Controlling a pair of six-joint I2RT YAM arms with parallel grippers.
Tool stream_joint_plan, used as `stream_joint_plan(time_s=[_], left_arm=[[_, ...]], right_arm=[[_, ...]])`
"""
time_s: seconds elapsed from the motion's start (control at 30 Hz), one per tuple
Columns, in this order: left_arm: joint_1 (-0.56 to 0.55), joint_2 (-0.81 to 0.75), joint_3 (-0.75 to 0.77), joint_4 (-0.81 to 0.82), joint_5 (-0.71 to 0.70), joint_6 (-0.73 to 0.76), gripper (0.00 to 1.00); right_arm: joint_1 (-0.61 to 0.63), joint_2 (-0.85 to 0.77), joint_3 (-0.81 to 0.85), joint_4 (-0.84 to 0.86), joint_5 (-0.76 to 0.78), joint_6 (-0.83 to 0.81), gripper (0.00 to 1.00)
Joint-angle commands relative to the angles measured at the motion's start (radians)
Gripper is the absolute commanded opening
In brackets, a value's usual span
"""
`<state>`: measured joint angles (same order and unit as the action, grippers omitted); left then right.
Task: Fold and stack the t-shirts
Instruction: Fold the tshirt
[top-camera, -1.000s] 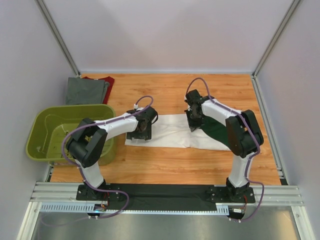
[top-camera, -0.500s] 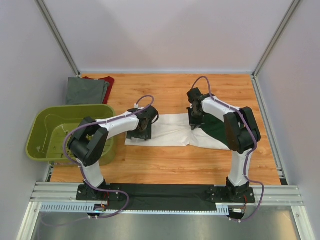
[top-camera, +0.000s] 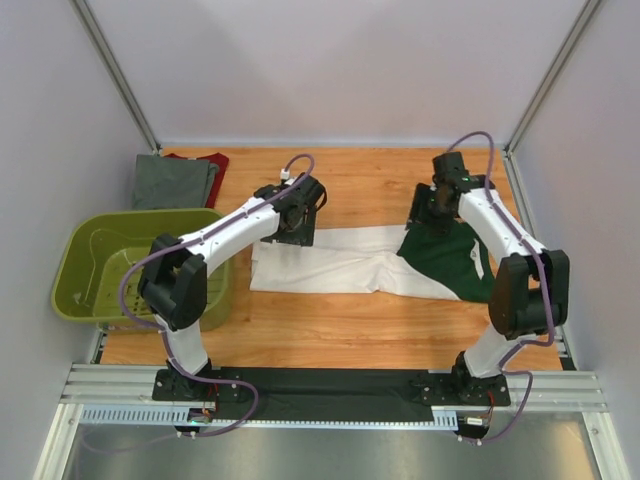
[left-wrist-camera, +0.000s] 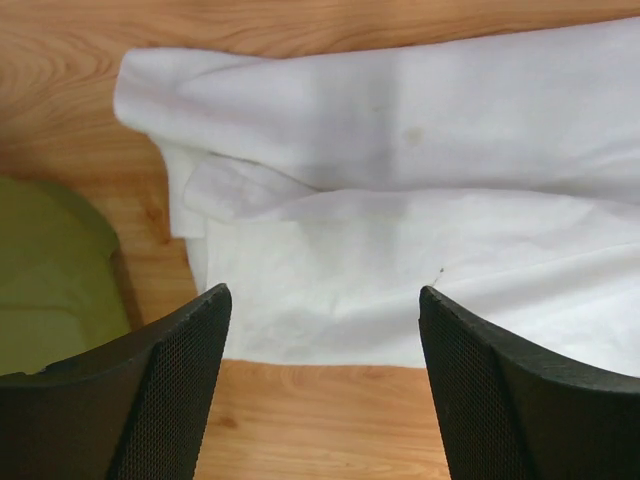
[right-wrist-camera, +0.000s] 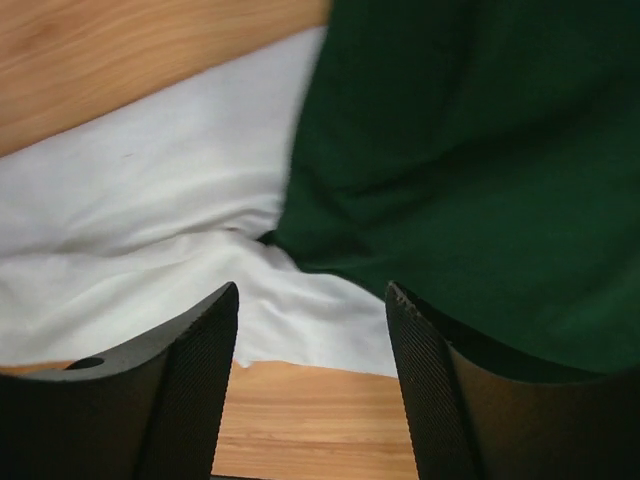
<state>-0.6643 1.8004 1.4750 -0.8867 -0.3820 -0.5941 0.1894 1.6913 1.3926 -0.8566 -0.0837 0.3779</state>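
Observation:
A white t-shirt (top-camera: 335, 262) with a dark green shoulder part (top-camera: 447, 260) lies as a long folded strip across the middle of the table. In the left wrist view its white cloth (left-wrist-camera: 400, 180) shows a tucked corner at the left end. My left gripper (top-camera: 292, 230) (left-wrist-camera: 322, 300) hovers open over the strip's back left edge, holding nothing. My right gripper (top-camera: 432, 215) (right-wrist-camera: 312, 295) is open and empty above the seam where white (right-wrist-camera: 140, 210) meets green (right-wrist-camera: 480, 170). A folded grey t-shirt (top-camera: 172, 182) lies on a dark red one (top-camera: 213, 159) at the back left.
An olive-green plastic basket (top-camera: 88, 250) (left-wrist-camera: 50, 260) stands at the left edge, close to my left arm. Grey walls and aluminium posts enclose the table on three sides. Bare wood (top-camera: 340, 185) lies behind the shirt and in front of it.
Both grippers rose off the white shirt and drew toward the back. The right one opened and swung right, letting go of the cloth; the left one stayed open.

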Motion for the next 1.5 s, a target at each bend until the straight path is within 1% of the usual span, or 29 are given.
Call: stream_joint_plan(time_s=[0.0,0.03,0.07,0.17,0.3,0.4,0.57,0.63,0.67,0.8,0.83,0.87,0.9,0.97,1.0,1.13,1.23,1.37,1.43,1.47], left_arm=[[0.003,0.053,0.021,0.069,0.069,0.132,0.82],[0.005,0.074,0.018,0.116,0.075,0.166,0.82],[0.006,0.083,0.015,0.141,0.084,0.228,0.82],[0.025,0.128,0.013,0.184,0.146,0.284,0.82],[0.028,0.188,0.002,0.181,0.196,0.271,0.8],[0.028,0.224,-0.024,0.149,0.21,0.228,0.8],[0.009,0.258,-0.07,0.062,0.242,0.131,0.79],[-0.021,0.26,-0.076,0.033,0.238,0.122,0.79],[-0.033,0.263,-0.073,0.02,0.236,0.12,0.79],[-0.115,0.263,-0.047,-0.055,0.21,0.155,0.78],[-0.148,0.255,-0.044,-0.076,0.21,0.174,0.78],[-0.164,0.249,-0.048,-0.084,0.212,0.183,0.78],[-0.181,0.241,-0.051,-0.087,0.235,0.194,0.78],[-0.231,0.225,-0.058,-0.09,0.259,0.237,0.78],[-0.25,0.223,-0.056,-0.09,0.287,0.25,0.78],[-0.328,0.224,-0.041,-0.068,0.353,0.318,0.78],[-0.337,0.25,-0.002,-0.055,0.374,0.321,0.78],[-0.337,0.274,0.054,-0.025,0.429,0.327,0.78],[-0.337,0.289,0.08,-0.018,0.434,0.327,0.78],[-0.339,0.293,0.111,-0.024,0.434,0.326,0.78]], right_arm=[[-0.105,-0.073,-0.115,-0.074,0.082,0.168,0.64],[-0.12,-0.088,-0.139,-0.075,0.155,0.186,0.7],[-0.122,-0.114,-0.185,-0.071,0.186,0.202,0.71],[-0.123,-0.114,-0.246,-0.035,0.225,0.251,0.72],[-0.122,-0.03,-0.285,0.062,0.211,0.303,0.72],[-0.123,0.056,-0.267,0.099,0.248,0.319,0.72],[-0.13,0.223,-0.115,0.108,0.283,0.291,0.71],[-0.131,0.272,-0.052,0.113,0.312,0.265,0.71],[-0.131,0.327,0.013,0.113,0.314,0.254,0.71],[-0.123,0.448,0.172,0.148,0.296,0.219,0.71],[-0.113,0.471,0.204,0.155,0.285,0.195,0.66],[-0.108,0.52,0.286,0.156,0.282,0.182,0.66],[-0.102,0.544,0.33,0.148,0.274,0.167,0.68],[-0.074,0.609,0.434,0.113,0.254,0.135,0.66],[-0.064,0.629,0.526,0.088,0.245,0.125,0.66],[0.007,0.709,0.672,0.079,0.185,0.122,0.67],[0.045,0.8,0.776,0.07,0.144,0.13,0.67],[0.073,0.878,0.876,0.067,0.099,0.157,0.67],[0.077,0.913,0.913,0.08,0.032,0.165,0.67],[0.081,0.924,0.968,0.082,0.022,0.165,0.67]])
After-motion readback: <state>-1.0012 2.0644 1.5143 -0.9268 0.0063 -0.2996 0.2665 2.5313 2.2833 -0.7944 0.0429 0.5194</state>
